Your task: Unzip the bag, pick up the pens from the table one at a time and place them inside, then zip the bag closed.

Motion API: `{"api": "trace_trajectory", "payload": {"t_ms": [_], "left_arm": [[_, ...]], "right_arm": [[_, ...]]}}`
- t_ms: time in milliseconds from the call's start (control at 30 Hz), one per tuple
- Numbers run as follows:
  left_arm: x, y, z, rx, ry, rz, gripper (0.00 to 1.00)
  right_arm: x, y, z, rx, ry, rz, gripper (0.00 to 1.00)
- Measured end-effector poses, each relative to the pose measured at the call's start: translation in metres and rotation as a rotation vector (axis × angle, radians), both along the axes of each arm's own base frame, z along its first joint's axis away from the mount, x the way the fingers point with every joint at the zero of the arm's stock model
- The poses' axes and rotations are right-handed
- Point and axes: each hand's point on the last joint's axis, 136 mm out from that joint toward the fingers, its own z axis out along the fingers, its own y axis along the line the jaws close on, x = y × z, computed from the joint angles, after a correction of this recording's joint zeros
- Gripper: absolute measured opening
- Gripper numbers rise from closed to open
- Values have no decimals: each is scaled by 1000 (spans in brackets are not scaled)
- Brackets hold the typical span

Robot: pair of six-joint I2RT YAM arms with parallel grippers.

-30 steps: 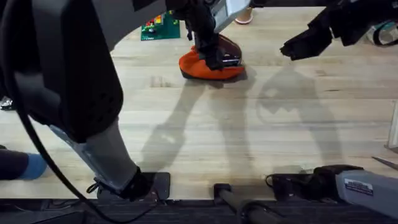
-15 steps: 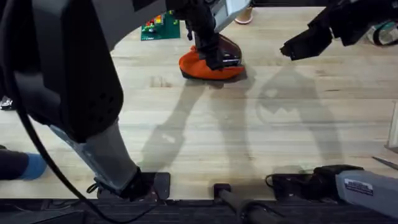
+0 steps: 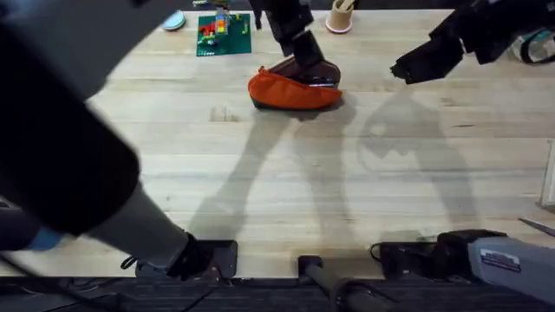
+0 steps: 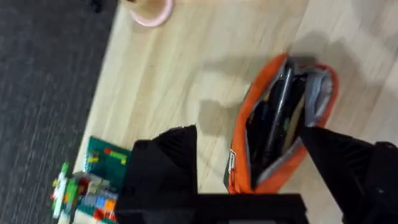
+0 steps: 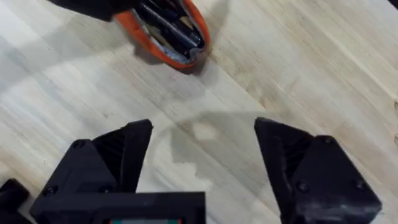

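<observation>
The orange bag (image 3: 293, 90) lies lengthwise across the worktop (image 3: 347, 191), unzipped, pens (image 4: 278, 106) inside, left claw (image 4: 252, 158) wide above it, right claw (image 5: 202, 155) wide nearby.

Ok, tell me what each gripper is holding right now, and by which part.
Nothing. The left gripper is open above the unzipped orange pouch; the right gripper is open over bare table.

Bright overhead light; soft arm shadows on table (image 3: 286, 173); left wrist view blurred.

Light-wood table (image 3: 286, 173) — orange bag (image 3: 290, 89) lying unzipped, green brick plate (image 3: 223, 35), pink-based cup (image 3: 339, 17) — far edge
</observation>
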Motion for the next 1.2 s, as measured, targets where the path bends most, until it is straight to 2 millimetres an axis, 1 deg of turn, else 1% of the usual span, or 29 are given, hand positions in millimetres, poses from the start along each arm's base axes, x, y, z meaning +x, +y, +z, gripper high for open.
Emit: {"api": "trace_trajectory", "payload": {"t_ms": [67, 200, 367, 533, 633, 767, 867, 1000, 1200], "left_arm": [[-6, 3, 18, -24, -12, 24, 993], [-22, 10, 41, -61, -3, 73, 992], [-43, 19, 53, -89, 59, 144, 993], [-60, 30, 70, -131, 91, 220, 993], [-70, 41, 81, -149, 103, 262, 992], [-83, 53, 92, -165, 111, 301, 995], [-91, 58, 94, -167, 132, 321, 995], [-99, 64, 87, -154, 185, 351, 995], [-97, 65, 89, -174, 192, 379, 996]], "right_arm": [[0, 0, 0, 0, 0, 0, 995], [0, 0, 0, 0, 0, 0, 995], [0, 0, 0, 0, 2, 0, 995], [-11, -1, -6, -2, 55, -2, 995], [-14, -1, -8, 20, 87, -46, 996], [-14, -1, -8, 71, 129, -146, 996], [-16, -1, -9, 93, 154, -191, 996], [-15, -1, -8, 109, 163, -220, 995], [-15, -1, -8, 118, 168, -237, 996]]}}
